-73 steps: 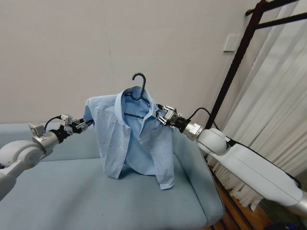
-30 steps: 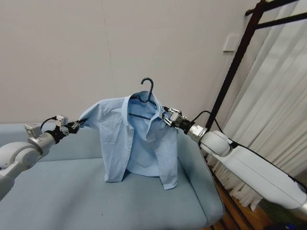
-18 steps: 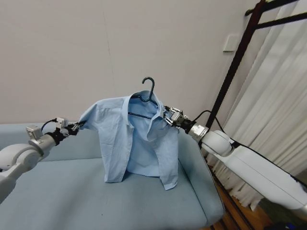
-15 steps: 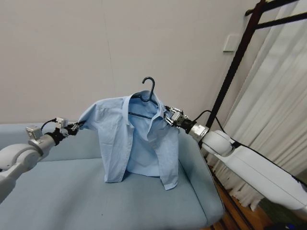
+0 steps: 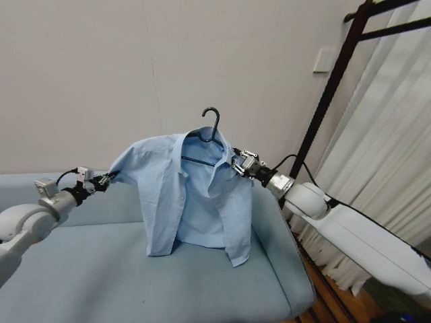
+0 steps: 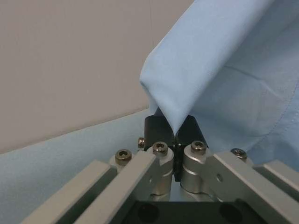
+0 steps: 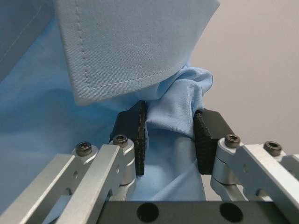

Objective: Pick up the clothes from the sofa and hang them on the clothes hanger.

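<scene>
The shirt (image 5: 188, 195) is soft & floppy, up over the sofa (image 5: 101, 282) on its hanger (image 5: 210, 124), w/ your left gripper (image 5: 106, 179) pinching a sleeve end & right gripper (image 5: 237, 163) squeezing the shoulder, so I'd grab by the stiff hanger.

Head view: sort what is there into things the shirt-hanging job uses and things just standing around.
Job:
- blue shirt on a black hanger
- left gripper, shut on a fold of the shirt
- right gripper, shut on bunched cloth by the collar
- sofa
- black clothes rack

Just there:
- white curtain
- wall plate
</scene>
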